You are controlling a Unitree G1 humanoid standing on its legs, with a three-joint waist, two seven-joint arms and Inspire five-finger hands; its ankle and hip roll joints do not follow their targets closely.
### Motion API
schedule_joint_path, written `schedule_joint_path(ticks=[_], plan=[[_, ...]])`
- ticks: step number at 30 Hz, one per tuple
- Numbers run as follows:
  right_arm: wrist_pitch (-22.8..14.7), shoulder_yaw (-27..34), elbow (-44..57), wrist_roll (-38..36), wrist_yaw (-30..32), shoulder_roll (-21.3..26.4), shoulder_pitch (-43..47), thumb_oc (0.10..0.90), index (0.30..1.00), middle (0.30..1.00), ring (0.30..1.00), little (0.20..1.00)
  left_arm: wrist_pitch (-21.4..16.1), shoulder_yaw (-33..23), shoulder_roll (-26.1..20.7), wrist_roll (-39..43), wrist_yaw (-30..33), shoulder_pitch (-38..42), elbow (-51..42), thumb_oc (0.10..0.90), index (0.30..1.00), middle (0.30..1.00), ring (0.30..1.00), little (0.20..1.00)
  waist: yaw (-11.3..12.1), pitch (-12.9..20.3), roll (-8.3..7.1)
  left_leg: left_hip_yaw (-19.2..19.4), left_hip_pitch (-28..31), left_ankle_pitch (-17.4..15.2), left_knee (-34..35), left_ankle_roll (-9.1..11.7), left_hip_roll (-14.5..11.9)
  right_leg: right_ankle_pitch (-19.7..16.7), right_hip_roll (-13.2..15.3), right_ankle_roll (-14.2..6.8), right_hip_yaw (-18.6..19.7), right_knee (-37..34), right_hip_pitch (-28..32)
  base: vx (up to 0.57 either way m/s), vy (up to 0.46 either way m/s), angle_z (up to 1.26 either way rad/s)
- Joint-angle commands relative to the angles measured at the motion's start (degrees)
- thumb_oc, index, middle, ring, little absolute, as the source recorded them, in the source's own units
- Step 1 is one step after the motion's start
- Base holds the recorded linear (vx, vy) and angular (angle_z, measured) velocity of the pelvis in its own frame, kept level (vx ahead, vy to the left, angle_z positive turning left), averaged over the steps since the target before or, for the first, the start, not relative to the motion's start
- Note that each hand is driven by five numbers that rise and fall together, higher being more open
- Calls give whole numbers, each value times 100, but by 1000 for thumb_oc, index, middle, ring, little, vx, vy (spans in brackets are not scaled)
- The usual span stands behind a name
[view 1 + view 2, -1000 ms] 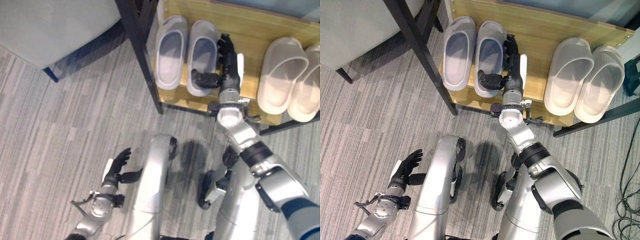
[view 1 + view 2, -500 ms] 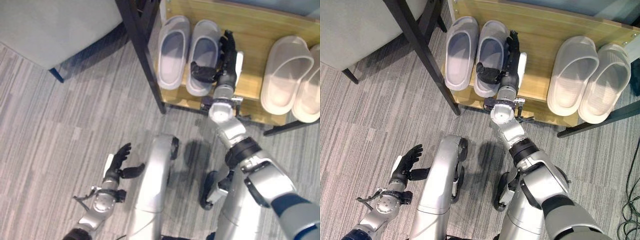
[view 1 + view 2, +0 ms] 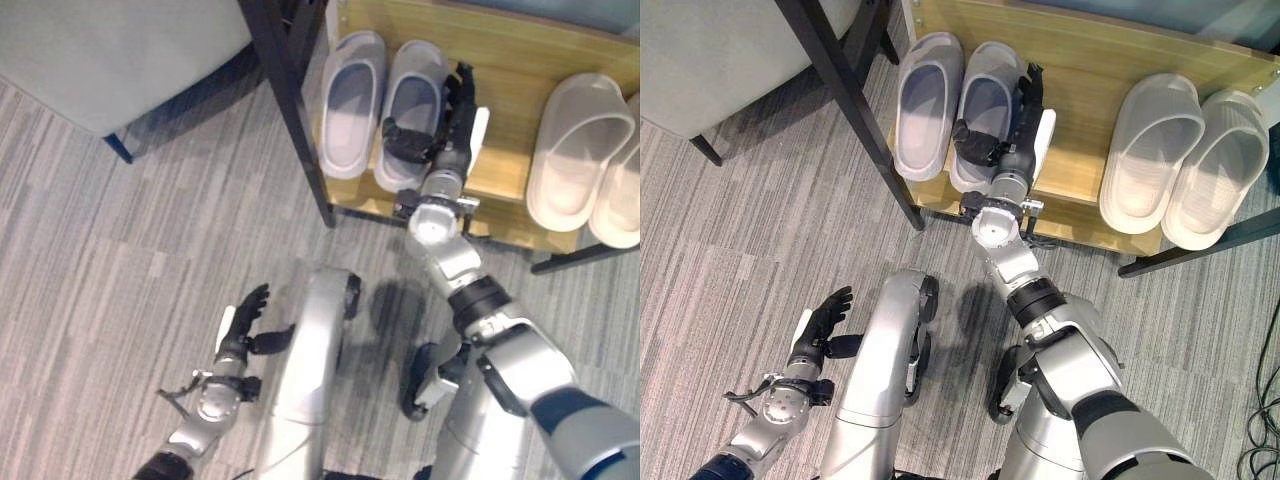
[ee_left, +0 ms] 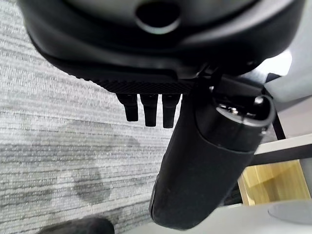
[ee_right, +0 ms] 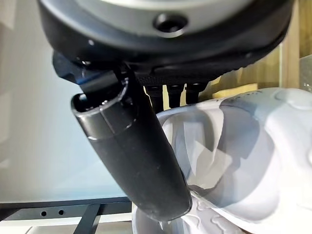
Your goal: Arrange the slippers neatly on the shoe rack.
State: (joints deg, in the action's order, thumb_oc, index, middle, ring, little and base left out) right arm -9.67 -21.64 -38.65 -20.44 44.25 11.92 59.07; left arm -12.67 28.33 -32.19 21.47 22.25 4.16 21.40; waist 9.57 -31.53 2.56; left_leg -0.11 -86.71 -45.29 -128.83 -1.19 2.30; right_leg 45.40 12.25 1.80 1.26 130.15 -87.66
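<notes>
the low wooden shoe rack (image 3: 1080, 75) fills the upper frame, two pale grey slippers (image 3: 925, 105) at upper centre, two off-white slippers (image 3: 1150, 150) at upper right. the right hand (image 3: 1012, 125) grips the inner grey slipper's (image 3: 985, 100) edge, thumb inside. the left hand (image 3: 822, 325), lower left above grey striped carpet (image 3: 750, 230), is relaxed, holding nothing.

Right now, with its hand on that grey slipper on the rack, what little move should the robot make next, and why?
Probably let go and draw the right hand back. Its thumb sits in the opening of the right grey slipper with fingers along the outer side, and that slipper already lies beside the left grey slipper on the shoe rack, toes roughly level.
</notes>
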Motion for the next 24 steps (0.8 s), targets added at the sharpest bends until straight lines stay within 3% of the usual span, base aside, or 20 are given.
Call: schedule_joint_path(ticks=[1,11,24], plan=[[-459,-183,813,557,-44,-152,620,800,900,900,900,900,-420,110,-127,-350,255,14,-492,800,900,900,900,900,292,174,-58,-445,-324,116,311,300,11,-375,61,243,276,465,195,0,0,0],[-296,187,1986,1402,153,425,39,800,900,900,900,900,-343,-111,-27,-404,222,-148,-461,800,900,900,900,900,152,174,-198,-394,-324,143,291,308,-8,-353,66,255,327,522,147,0,0,0],[-404,472,4047,2010,-300,1053,-1061,800,900,900,900,900,-315,-610,19,-487,183,-409,-590,800,900,900,900,900,-74,174,-378,-343,-324,183,200,271,-86,-433,-51,217,442,475,4,-2,11,-4]])
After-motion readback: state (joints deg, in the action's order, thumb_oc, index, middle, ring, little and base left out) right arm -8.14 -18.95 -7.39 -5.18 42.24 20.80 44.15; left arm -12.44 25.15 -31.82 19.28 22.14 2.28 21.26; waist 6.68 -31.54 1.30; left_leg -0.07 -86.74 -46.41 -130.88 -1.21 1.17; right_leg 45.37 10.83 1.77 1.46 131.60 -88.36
